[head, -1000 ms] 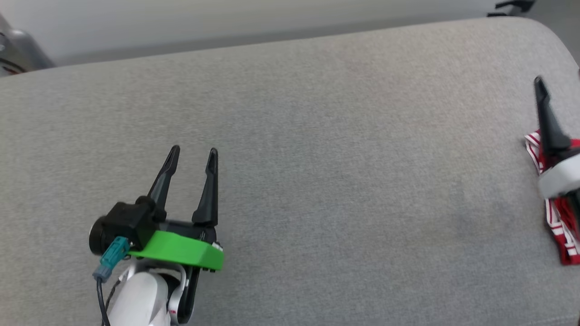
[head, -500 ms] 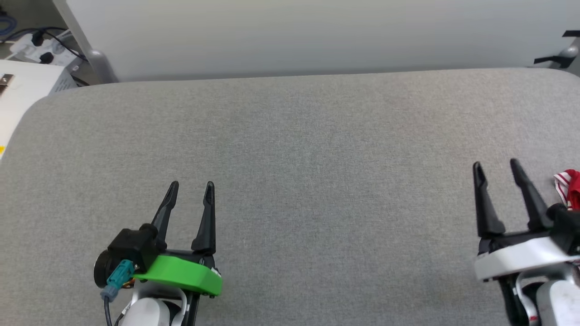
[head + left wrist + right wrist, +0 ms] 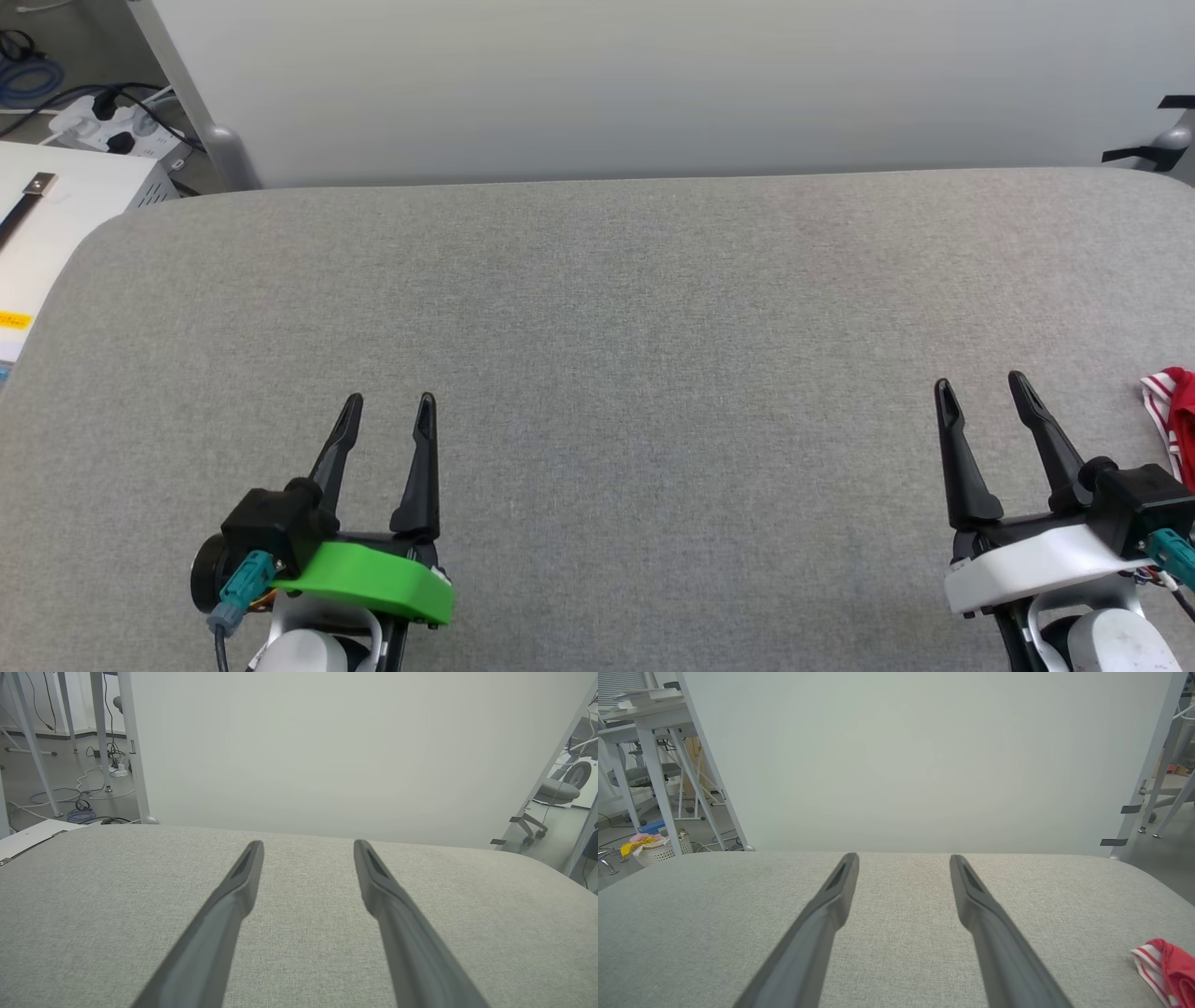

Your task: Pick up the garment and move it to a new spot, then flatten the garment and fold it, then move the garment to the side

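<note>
The garment is a red cloth with red-and-white striped trim, cut off by the right edge of the head view on the grey padded table. In the right wrist view the garment lies at the lower right corner. My right gripper stands open just left of it, apart from the cloth, fingers pointing away over the table. My left gripper stands open at the lower left with nothing between its fingers. In each wrist view the two fingers are spread over bare fabric.
A pale panel stands behind the table's far edge. A white box and a power strip with cables sit at the far left. Chair and desk legs stand on the floor beyond the right corner.
The head camera swung up and a little to the left, shifting the whole picture. My right gripper drew back from the garment to the lower right, still open. The left gripper stayed open.
</note>
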Tool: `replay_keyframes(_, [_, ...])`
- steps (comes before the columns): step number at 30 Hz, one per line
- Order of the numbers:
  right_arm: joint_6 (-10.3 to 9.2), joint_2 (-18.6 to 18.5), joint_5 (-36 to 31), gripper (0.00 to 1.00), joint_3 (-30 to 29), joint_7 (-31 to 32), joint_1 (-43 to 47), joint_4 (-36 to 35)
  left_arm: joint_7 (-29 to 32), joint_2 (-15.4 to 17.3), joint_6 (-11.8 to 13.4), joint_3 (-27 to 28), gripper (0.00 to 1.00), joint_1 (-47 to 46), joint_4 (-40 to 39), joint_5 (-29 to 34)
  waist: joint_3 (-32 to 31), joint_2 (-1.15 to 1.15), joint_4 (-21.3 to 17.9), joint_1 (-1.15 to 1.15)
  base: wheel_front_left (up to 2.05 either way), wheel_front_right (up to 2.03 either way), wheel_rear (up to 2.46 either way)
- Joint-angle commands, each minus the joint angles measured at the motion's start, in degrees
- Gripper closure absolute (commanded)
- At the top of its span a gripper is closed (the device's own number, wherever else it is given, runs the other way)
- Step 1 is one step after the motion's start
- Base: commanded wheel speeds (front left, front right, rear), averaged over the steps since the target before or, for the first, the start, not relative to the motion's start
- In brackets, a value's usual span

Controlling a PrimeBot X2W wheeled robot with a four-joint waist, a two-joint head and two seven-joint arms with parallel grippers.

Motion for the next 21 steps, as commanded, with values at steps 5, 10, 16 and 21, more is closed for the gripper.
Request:
replay_keyframes(5, [-0.04, 0.00, -0.20, 0.00, 0.10, -0.49, -0.20, 0.41, -0.33, -0.58, -0.42, 0.41, 0.00, 0.90, 0.36, 0.39, -0.06, 0.00, 0.24, 0.01, 0.00, 0.00, 0.00])
replay_keyframes(10, [-0.04, -0.06, 0.00, 0.00, 0.29, -0.55, -0.34, 0.80, -0.33, -0.74, -0.54, 0.67, 0.00, 0.80, 0.49, 0.66, -0.11, 0.00, 0.36, 0.01, 0.00, 0.00, 0.00])
replay_keyframes(16, [-0.04, 0.17, 0.04, 0.00, 0.68, -0.59, -0.26, 0.97, -0.34, -0.83, -0.61, 0.85, 0.00, 0.82, 0.44, 0.81, -0.03, 0.00, 0.46, 0.01, 0.00, 0.00, 0.00])
replay_keyframes(21, [0.00, 0.24, -0.01, 1.00, 0.60, 0.03, -0.05, 0.78, 0.09, -0.60, -0.37, 0.87, 1.00, -0.02, 0.41, 0.42, 0.13, 0.00, 0.48, 0.01, 0.00, 0.00, 0.00])
